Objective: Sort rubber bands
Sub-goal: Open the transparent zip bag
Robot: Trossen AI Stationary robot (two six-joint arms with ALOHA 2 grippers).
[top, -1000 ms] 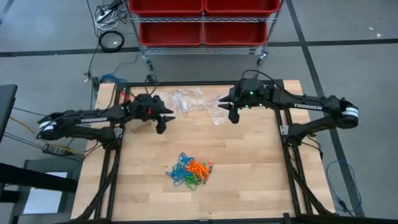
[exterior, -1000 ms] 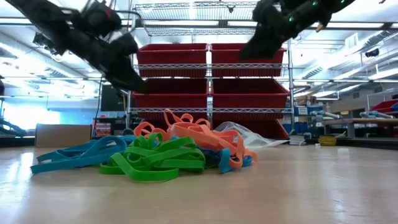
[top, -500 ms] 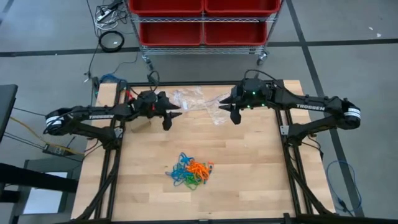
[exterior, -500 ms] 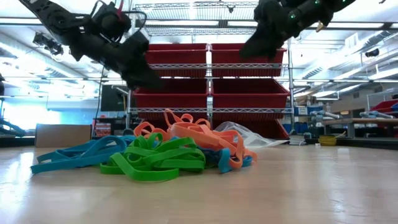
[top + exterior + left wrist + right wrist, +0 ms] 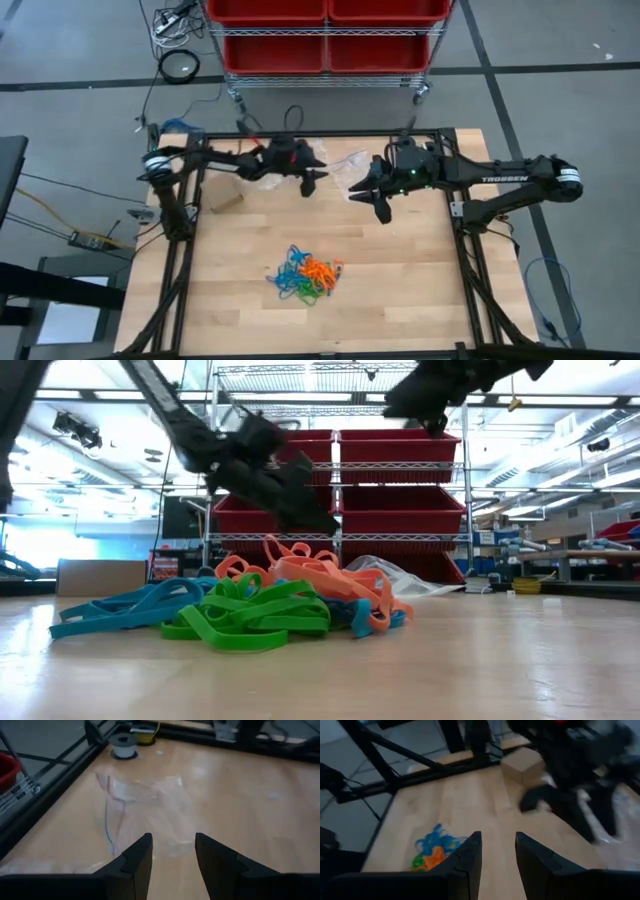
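A tangled clump of rubber bands point(image 5: 305, 278) lies on the pale wooden table point(image 5: 400, 290), nearer the front edge and slightly left of centre, well apart from both arms. In the level view the pile point(image 5: 270, 610) shows blue loops trailing out on one side, green loops in front, and orange loops heaped on top and behind. From above the clump is roughly round, slightly wider than deep, with no clear long axis or direction.

Farther back, near the table's rear edge, clear plastic bags point(image 5: 345, 165) lie flat and crumpled between the two arms. A small brown cardboard box point(image 5: 224, 197) sits at the left rear, beside the black frame.

The left gripper point(image 5: 312, 178) hangs above the bags, its jaws parted with a clear gap and nothing between them; its wrist view shows a bag point(image 5: 145, 810) on the wood just ahead of the dark fingers point(image 5: 134, 862). The right gripper point(image 5: 383, 205) hovers just right of the bags, jaws parted and empty, aimed across the table toward the rubber bands.

Beyond the table stands a wire shelf rack with red bins point(image 5: 325, 30).
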